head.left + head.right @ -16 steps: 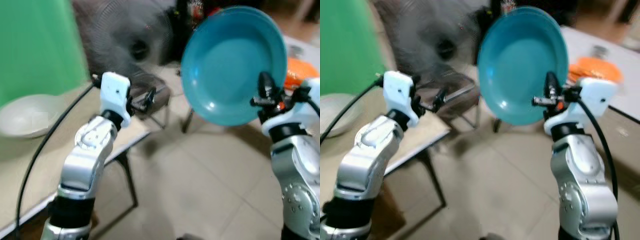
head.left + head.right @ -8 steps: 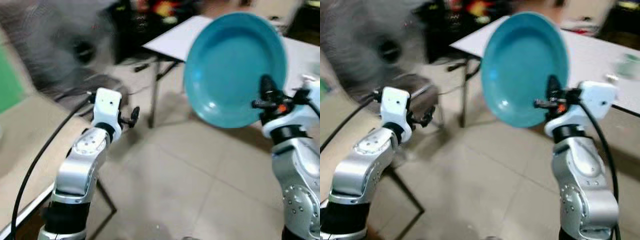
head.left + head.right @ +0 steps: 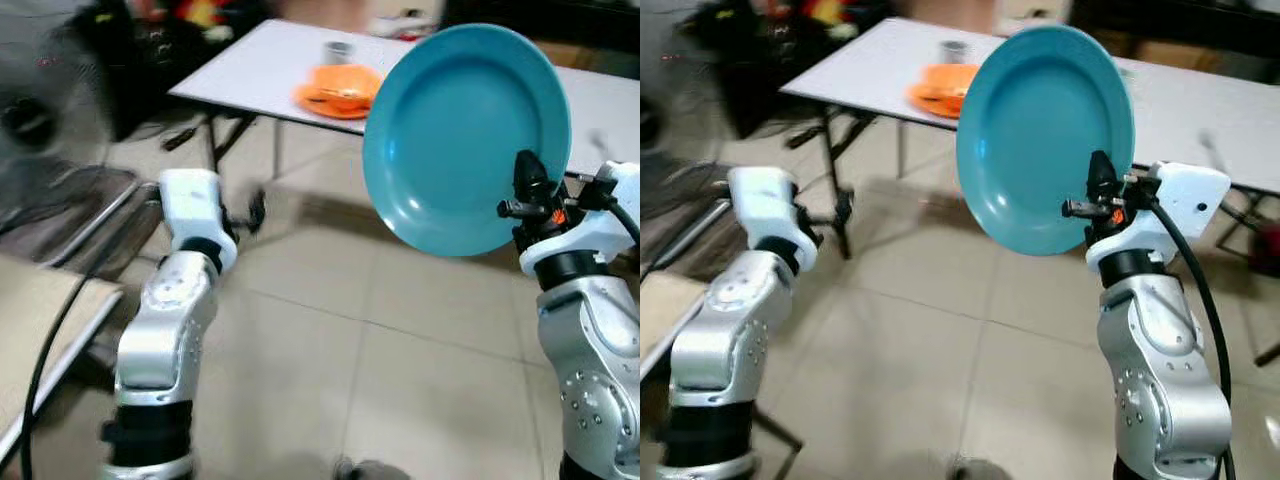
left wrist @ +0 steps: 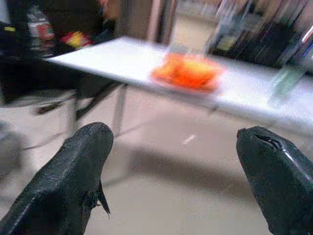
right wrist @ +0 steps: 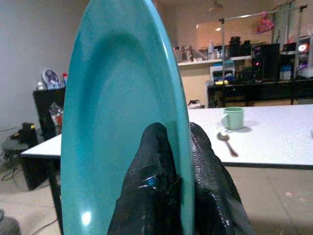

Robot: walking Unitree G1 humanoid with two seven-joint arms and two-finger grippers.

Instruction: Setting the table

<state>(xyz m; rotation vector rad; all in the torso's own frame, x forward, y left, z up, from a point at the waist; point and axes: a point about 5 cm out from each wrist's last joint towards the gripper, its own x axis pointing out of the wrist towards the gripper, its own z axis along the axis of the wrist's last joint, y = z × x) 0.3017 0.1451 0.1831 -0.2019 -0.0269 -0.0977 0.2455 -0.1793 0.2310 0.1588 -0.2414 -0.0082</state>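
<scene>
Pale glossy floor tiles [image 3: 330, 340] stretch ahead to a long white folding table [image 3: 250, 70] on dark metal legs, with cluttered dark shelving blurred behind it; no label or writing can be read anywhere. At far left a grey wire-grilled fan [image 3: 40, 110] is smeared by motion blur, with the corner of a beige tabletop [image 3: 40, 320] beneath it. The left gripper [image 4: 176, 171] is raised at chest height over the floor, its two matte, rubbery black fingers [image 4: 73, 171] spread wide apart with nothing between them. On the white table, beyond that gripper, lies a flat orange item [image 3: 338, 92], too blurred to name, with a small pale cup [image 3: 338, 50] just behind it. To the right, the right gripper [image 5: 173, 171] is clamped on the lower rim of a round, smooth teal plate [image 3: 465, 135], one finger on each face, holding it upright on edge in the air in front of the table. Farther right on the table stand a light green mug [image 5: 234, 117] and a metal spoon [image 5: 226, 143] lying beside it.
</scene>
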